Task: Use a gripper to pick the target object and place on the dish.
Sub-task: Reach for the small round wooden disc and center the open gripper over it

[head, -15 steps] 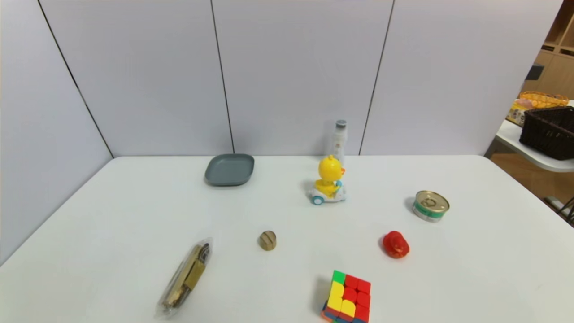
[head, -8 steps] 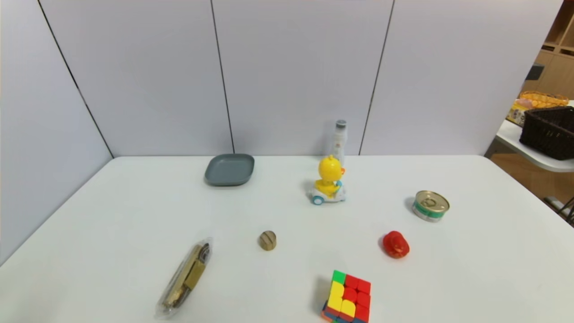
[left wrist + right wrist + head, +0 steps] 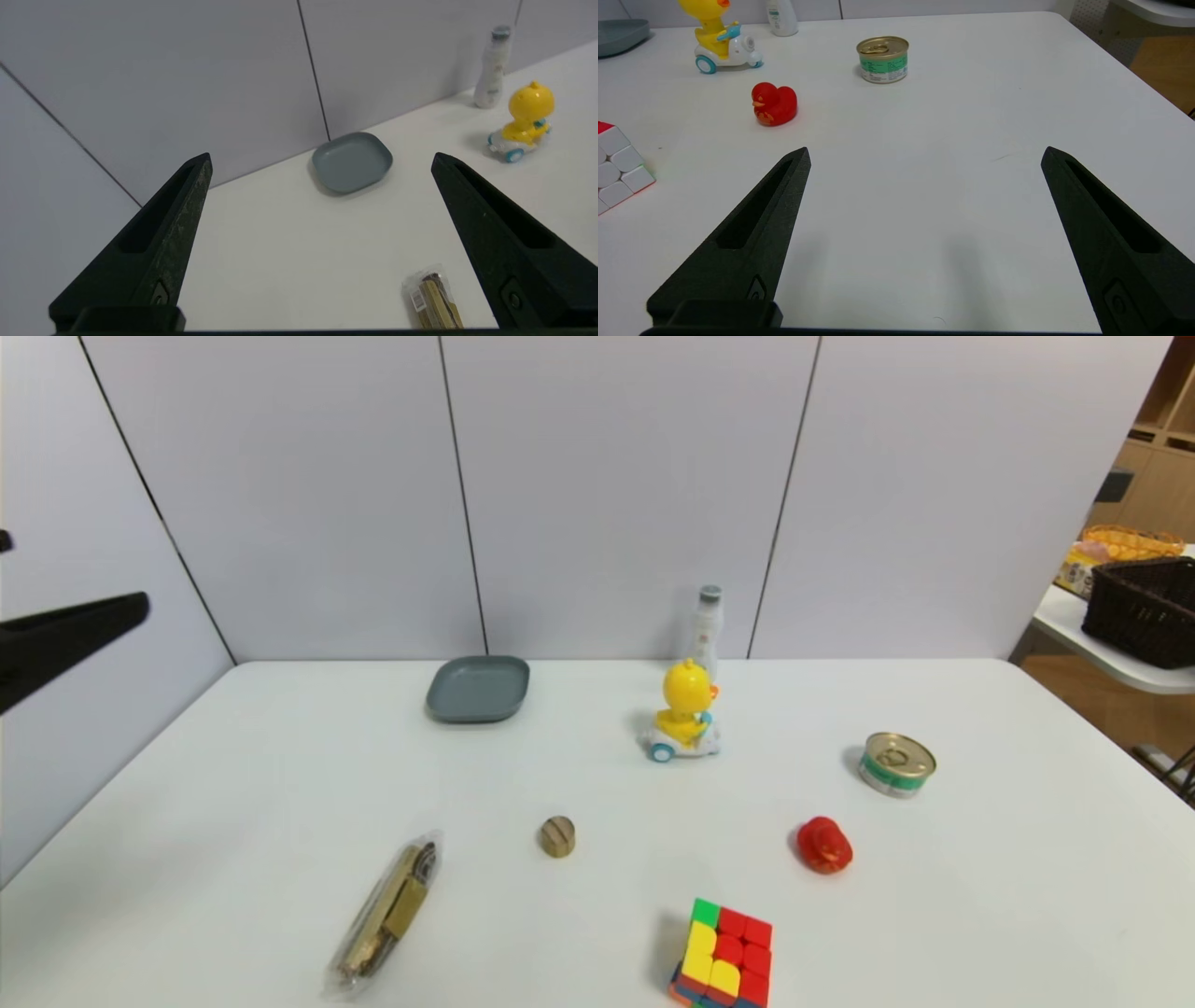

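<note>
Nearest the robot, the right gripper (image 3: 924,154) is hovering low over bare white counter (image 3: 980,896), its pointed black fingers spread wide with nothing between them. At the near edge a multicoloured puzzle cube (image 3: 722,954) is sitting, and off to the left a long brass-coloured item in clear wrap (image 3: 385,917) is lying at a slant. A little farther in, the small round tan-brown wooden knob (image 3: 557,836) with a dark groove across its top is resting alone on the counter, well apart from both grippers, between the wrapped item and a small red duck toy (image 3: 823,845). Beyond the red duck, a short tin can with a green label (image 3: 897,763) is standing upright. Up at the left edge of the head view, the left gripper (image 3: 321,156) is hanging high above the counter, fingers opened wide and holding nothing, with only one black finger (image 3: 65,639) showing there. Farther back, a yellow duck toy riding a white scooter (image 3: 684,712) is standing, with a white bottle (image 3: 706,625) behind it against the wall. The shallow grey-blue rounded-square dish (image 3: 478,689) is sitting at the far edge, left of the duck.
</note>
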Controlling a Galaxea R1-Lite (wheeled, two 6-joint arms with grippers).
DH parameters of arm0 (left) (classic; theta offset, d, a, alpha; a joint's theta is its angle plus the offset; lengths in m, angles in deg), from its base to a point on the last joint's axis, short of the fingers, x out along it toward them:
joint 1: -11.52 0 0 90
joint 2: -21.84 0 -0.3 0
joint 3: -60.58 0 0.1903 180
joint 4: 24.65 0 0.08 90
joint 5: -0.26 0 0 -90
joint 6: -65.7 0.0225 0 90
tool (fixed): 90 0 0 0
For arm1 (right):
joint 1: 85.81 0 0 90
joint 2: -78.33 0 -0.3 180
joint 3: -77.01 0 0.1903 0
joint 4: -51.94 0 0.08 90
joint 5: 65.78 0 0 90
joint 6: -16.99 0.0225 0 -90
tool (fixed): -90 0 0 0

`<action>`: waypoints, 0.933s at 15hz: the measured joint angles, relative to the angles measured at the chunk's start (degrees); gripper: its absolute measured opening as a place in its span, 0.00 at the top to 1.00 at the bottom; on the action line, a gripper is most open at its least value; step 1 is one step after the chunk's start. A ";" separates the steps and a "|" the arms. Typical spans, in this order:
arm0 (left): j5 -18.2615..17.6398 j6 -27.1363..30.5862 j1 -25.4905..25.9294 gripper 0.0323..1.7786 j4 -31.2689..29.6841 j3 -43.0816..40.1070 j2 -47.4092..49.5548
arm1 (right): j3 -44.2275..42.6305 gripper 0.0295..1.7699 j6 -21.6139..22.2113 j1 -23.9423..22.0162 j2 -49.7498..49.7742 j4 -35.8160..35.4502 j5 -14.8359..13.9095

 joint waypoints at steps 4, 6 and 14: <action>-2.04 1.74 -7.84 0.05 1.79 2.16 -9.48 | 0.00 0.03 0.00 0.00 0.00 0.02 0.00; -1.99 1.74 -12.35 0.05 2.57 3.39 -13.52 | 0.00 0.03 0.00 0.00 0.00 0.02 0.00; -0.99 1.85 -22.42 0.05 9.12 4.90 -27.34 | 0.00 0.03 0.00 0.00 0.00 0.02 0.00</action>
